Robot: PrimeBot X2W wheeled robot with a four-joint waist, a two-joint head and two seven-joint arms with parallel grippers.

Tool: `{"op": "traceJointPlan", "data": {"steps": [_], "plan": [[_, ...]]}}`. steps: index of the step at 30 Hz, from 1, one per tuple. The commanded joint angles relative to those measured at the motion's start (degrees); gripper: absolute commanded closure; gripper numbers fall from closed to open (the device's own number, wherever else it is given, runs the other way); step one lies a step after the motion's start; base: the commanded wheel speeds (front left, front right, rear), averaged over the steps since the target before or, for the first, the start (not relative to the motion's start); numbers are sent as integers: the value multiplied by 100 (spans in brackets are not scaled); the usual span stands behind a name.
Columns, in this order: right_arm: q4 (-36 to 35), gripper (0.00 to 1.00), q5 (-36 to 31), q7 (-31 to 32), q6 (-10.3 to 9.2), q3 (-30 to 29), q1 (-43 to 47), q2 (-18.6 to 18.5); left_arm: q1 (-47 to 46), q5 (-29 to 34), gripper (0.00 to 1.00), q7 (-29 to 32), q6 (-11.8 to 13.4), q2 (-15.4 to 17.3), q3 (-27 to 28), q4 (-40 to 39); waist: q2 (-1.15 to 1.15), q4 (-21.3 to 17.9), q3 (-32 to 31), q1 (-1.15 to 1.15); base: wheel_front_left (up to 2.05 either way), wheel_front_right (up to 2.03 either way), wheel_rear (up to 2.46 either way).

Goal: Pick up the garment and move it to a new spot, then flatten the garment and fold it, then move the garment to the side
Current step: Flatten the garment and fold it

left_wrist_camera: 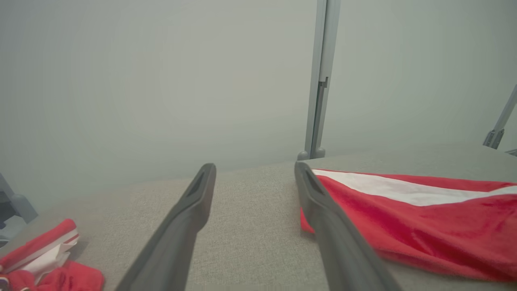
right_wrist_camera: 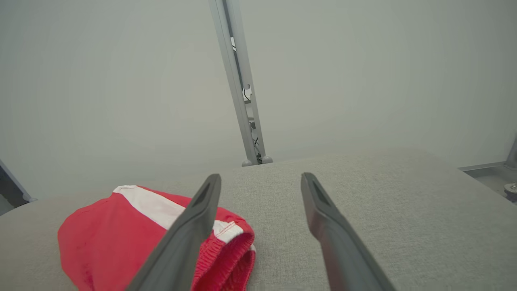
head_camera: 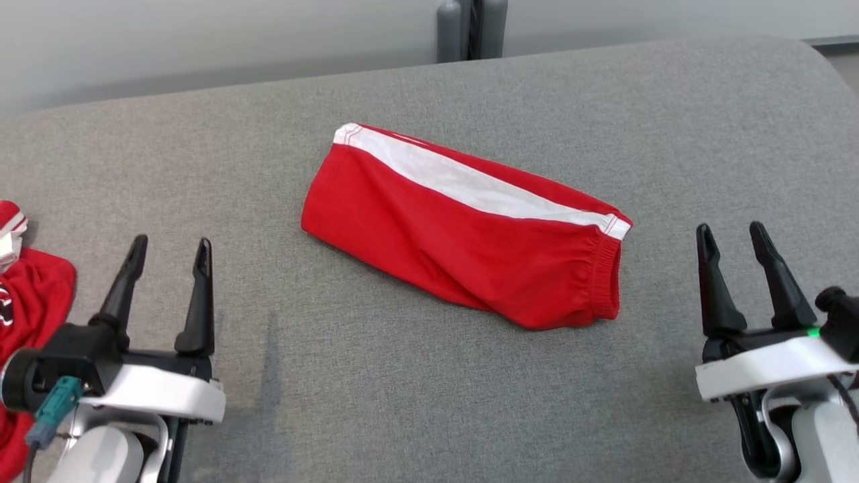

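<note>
Grey cloth-covered table [head_camera: 402, 416] under a pale wall [head_camera: 201, 40]. Well to the left of the shorts, at the table's edge: a loose heap of red and white clothes [head_camera: 33, 295], nothing touching it. Closer to the shorts but clear of them, on their near left: left gripper [head_camera: 171, 241], fingers spread wide, nothing between them, poised over bare cloth.

Then the shorts [head_camera: 456, 241] themselves, red with a white side stripe [head_camera: 470, 181], lying on a slant in the middle of the table. Hem end far-left, elastic waistband [head_camera: 607, 275] near-right. Doubled over, one leg on the other, mostly smooth, with a few soft creases towards the waistband. On the near right of the shorts, apart from the waistband: right gripper [head_camera: 730, 228], likewise wide open and empty.

Reads as flattening done and one fold already made. Could perhaps take a second fold, waistband over to hem; otherwise only the shift to the side left to do. Either way, calls for bringing both grippers in to the shorts, one at each end, and pinching both layers together to keep the fold from opening. Then a low, even lift. Limp fabric: likely to sag and spill open if caught by a single layer or one corner.
</note>
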Motion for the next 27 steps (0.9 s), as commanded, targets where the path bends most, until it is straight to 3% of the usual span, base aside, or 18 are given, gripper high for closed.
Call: {"op": "traceJointPlan", "data": {"steps": [1, 5, 12, 23, 27], "plan": [[-24, 0, -55, 37, 0, -16, 65, -9, 55, 32, 0, -7, 25, 13, 8, -18, 0, 13, -48, 0, 0, 0, 0], [-171, 0, -405, 179, 0, -167, 421, 79, 332, 24, 0, 38, 144, -41, -68, -105, 0, 30, -209, 0, 0, 0, 0], [-396, 0, -460, 386, 0, -281, 820, 217, 562, -41, 0, 110, 217, -42, -124, -195, 0, 29, -345, 0, 0, 0, 0], [-495, 0, -529, 478, 0, -301, 925, 259, 428, -27, 0, 184, 163, -12, -220, -253, 0, 47, -389, 0, 0, 0, 0], [-528, 0, -580, 508, 0, -296, 920, 265, 145, -6, 0, 214, 23, 17, -267, -234, 0, 45, -356, 0, 0, 0, 0]]}}
